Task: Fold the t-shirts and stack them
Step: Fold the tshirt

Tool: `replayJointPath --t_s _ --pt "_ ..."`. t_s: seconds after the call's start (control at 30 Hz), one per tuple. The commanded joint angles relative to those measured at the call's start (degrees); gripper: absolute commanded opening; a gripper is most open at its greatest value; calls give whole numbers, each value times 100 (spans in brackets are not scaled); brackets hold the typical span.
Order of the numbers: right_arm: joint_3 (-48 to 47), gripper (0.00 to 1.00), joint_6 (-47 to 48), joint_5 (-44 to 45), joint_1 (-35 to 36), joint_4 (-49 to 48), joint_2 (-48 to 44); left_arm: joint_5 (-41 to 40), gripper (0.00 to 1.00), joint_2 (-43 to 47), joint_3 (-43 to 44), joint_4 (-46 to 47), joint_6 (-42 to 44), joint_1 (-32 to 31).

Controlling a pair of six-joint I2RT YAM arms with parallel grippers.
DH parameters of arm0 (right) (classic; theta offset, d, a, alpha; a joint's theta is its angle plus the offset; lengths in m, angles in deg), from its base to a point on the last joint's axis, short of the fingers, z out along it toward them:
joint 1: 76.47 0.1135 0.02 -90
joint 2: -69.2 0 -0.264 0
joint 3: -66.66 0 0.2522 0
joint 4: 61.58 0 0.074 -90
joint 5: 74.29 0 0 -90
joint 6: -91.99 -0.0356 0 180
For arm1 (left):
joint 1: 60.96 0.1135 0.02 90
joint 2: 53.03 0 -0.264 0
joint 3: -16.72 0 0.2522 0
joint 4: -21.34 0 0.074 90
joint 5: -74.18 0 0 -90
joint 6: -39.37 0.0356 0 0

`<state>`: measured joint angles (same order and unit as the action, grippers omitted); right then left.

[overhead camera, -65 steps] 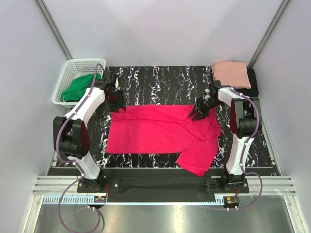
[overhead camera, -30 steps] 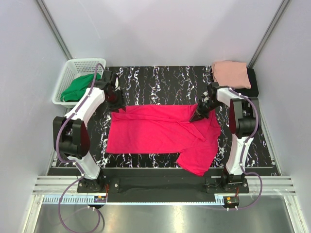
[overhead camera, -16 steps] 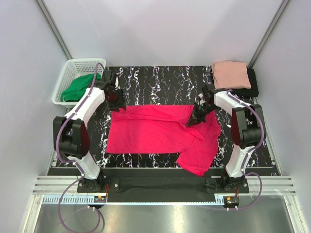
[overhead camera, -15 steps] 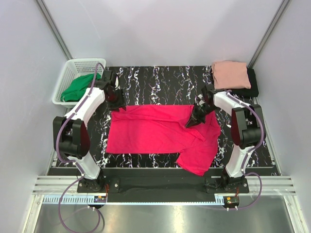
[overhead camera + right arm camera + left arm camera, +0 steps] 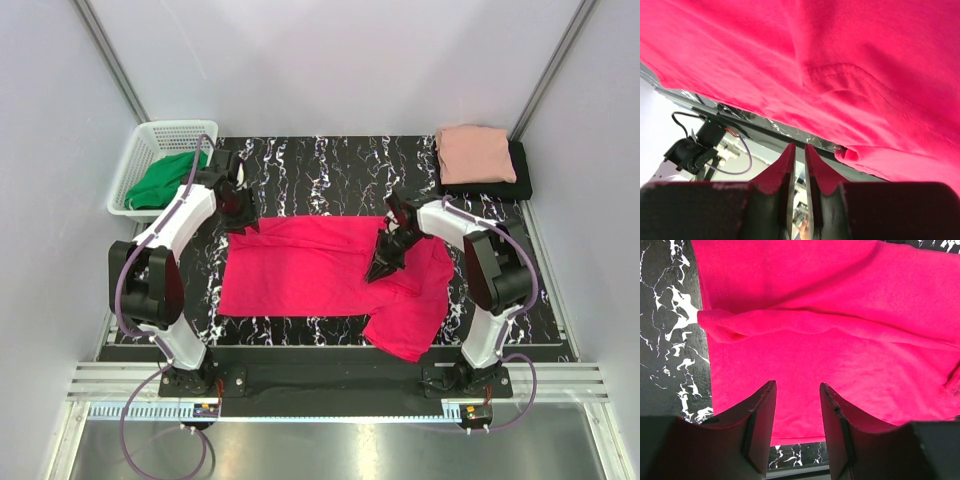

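Observation:
The crimson-pink t-shirt (image 5: 300, 270) lies spread on the black marbled table (image 5: 330, 165), its right sleeve bunched and trailing toward the near edge. My left gripper (image 5: 243, 217) hovers at the shirt's far left corner. In the left wrist view that gripper (image 5: 797, 387) is open over the pink cloth (image 5: 840, 315), with nothing between its fingers. My right gripper (image 5: 378, 268) is low over the shirt, right of its middle. In the right wrist view the right gripper (image 5: 796, 146) is barely parted, with no cloth in the gap. The folded salmon-pink t-shirt (image 5: 475, 152) rests on the black t-shirt (image 5: 520, 182) at the back right.
A white basket (image 5: 150, 130) at the back left holds a green cloth (image 5: 160, 182). Grey walls close in the table on three sides. A metal rail (image 5: 330, 385) with both arm bases runs along the near edge.
My right gripper has moved from the shirt's far right shoulder toward the near left, over the cloth, and its jaws have nearly closed. The left arm has barely moved.

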<state>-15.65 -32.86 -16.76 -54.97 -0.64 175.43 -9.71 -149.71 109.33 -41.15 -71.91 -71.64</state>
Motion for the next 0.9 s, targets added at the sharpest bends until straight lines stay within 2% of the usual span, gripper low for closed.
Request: replayJointPath --t_s 0.0,0.17,0.4,0.5,0.87 --pt "-359 20 -136 416 -23 45 -551 145 44 308 -63 232 -43 31" --pt "-668 20 48 715 -31 169 -578 171 44 299 -45 232 -52 31" --pt "-905 19 303 1111 -110 11 -103 -74 47 247 -37 259 -8 39" --pt "-984 19 268 936 -251 -77 -33 -198 50 63 156 267 -8 83" --pt "-2021 20 435 531 -506 195 539 -356 50 -1360 1018 329 -43 198"
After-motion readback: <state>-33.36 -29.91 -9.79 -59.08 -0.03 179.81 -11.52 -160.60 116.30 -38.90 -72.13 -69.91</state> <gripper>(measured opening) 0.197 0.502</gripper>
